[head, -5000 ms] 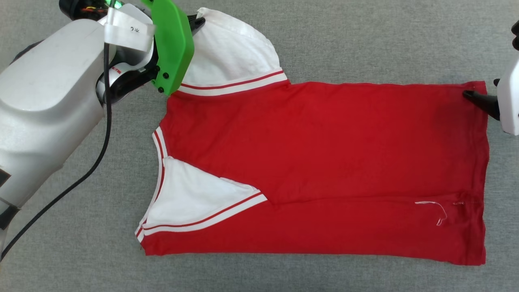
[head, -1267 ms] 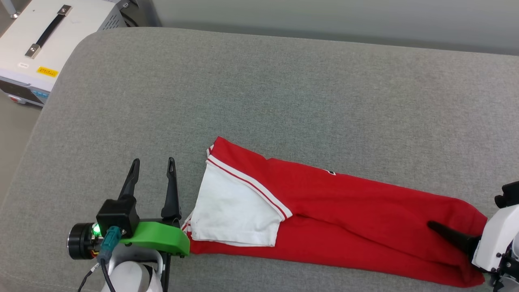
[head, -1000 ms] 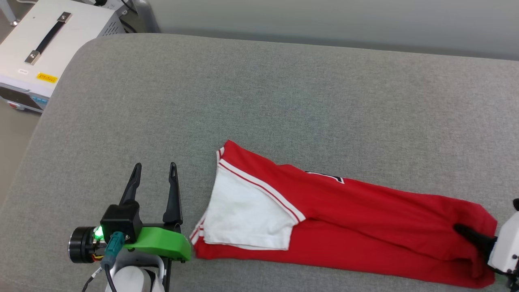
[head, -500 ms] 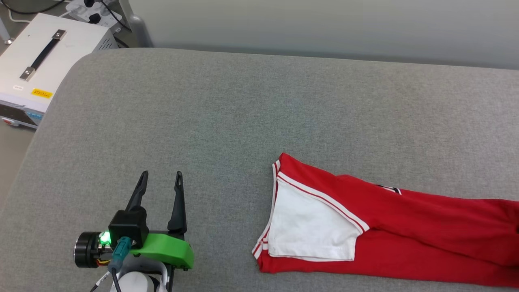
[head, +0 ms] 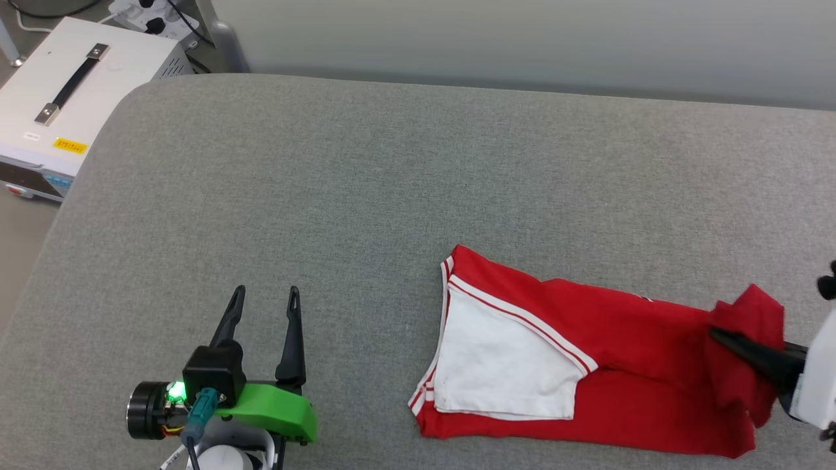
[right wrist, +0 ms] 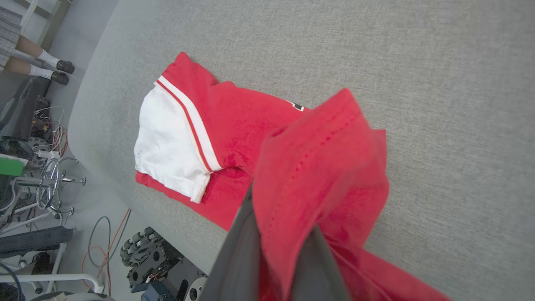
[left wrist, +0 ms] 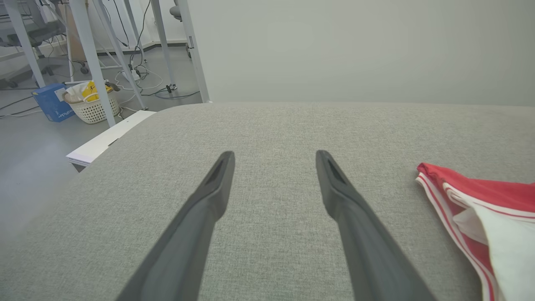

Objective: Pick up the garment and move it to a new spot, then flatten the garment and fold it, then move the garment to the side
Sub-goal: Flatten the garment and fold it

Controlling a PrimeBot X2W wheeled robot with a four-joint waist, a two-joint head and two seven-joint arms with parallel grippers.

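Note:
The garment [head: 588, 365] is a red shirt folded into a long strip on the grey cushion [head: 392, 196], its white sleeve [head: 503, 372] on top at the left end. My right gripper [head: 718, 336] at the right edge is shut on the garment's hem end, which is lifted and curled back over the strip. In the right wrist view the red cloth [right wrist: 317, 175] drapes over my closed fingers [right wrist: 238, 259]. My left gripper [head: 264, 300] stands open at the lower left, well clear of the garment [left wrist: 480, 209], nothing between its fingers [left wrist: 209, 200].
A white equipment case [head: 65, 98] with a black handle sits off the cushion's far left corner. A wall [head: 522, 39] runs behind the cushion. Table legs, cables and a basket [left wrist: 92, 108] stand on the floor to the left. A person's feet [right wrist: 58, 71] show beyond the cushion.
My right gripper has come leftward and lifted the hem end, which now curls back over the strip. The sleeve end stays put. The left gripper has moved and opened.

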